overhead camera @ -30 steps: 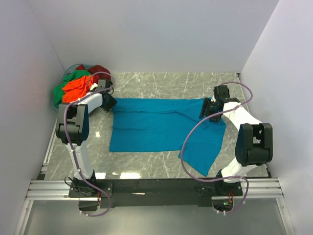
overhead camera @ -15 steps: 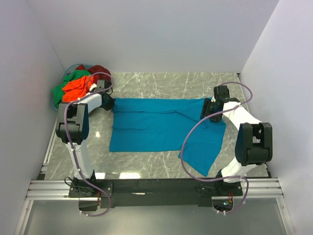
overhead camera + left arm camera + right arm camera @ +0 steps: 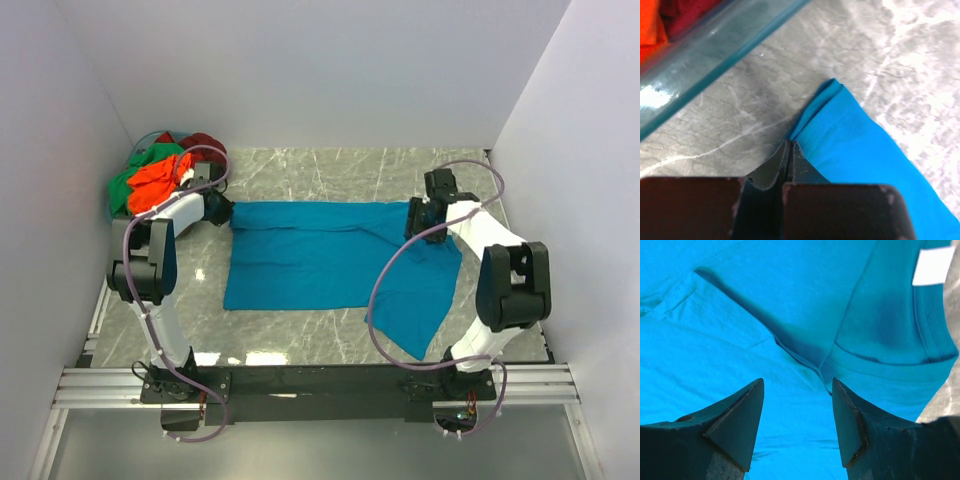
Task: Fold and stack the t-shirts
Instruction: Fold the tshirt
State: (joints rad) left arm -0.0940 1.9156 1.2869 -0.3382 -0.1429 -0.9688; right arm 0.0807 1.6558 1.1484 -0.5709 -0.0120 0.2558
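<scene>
A teal-blue t-shirt (image 3: 320,255) lies spread on the marble table, one part hanging toward the near right. My left gripper (image 3: 222,208) is at its far left corner. In the left wrist view the jaws (image 3: 790,146) are shut, and the shirt's hemmed edge (image 3: 840,130) runs right into the tips. My right gripper (image 3: 418,216) is open, low over the collar end. The right wrist view shows it (image 3: 797,390) with blue cloth, the collar seam (image 3: 880,365) and a white label (image 3: 935,265) beyond the tips. Orange (image 3: 158,180), green (image 3: 130,180) and dark red (image 3: 205,143) shirts lie heaped at the far left.
The heaped shirts sit in a round teal-rimmed basket (image 3: 112,205) in the far left corner; its rim (image 3: 715,42) shows close beside my left gripper. White walls close in the table on three sides. A metal rail (image 3: 320,385) runs along the near edge.
My left gripper has shifted slightly toward the far left, at the shirt corner. My right gripper has moved a little left and farther over the collar. The shirt lies much the same.
</scene>
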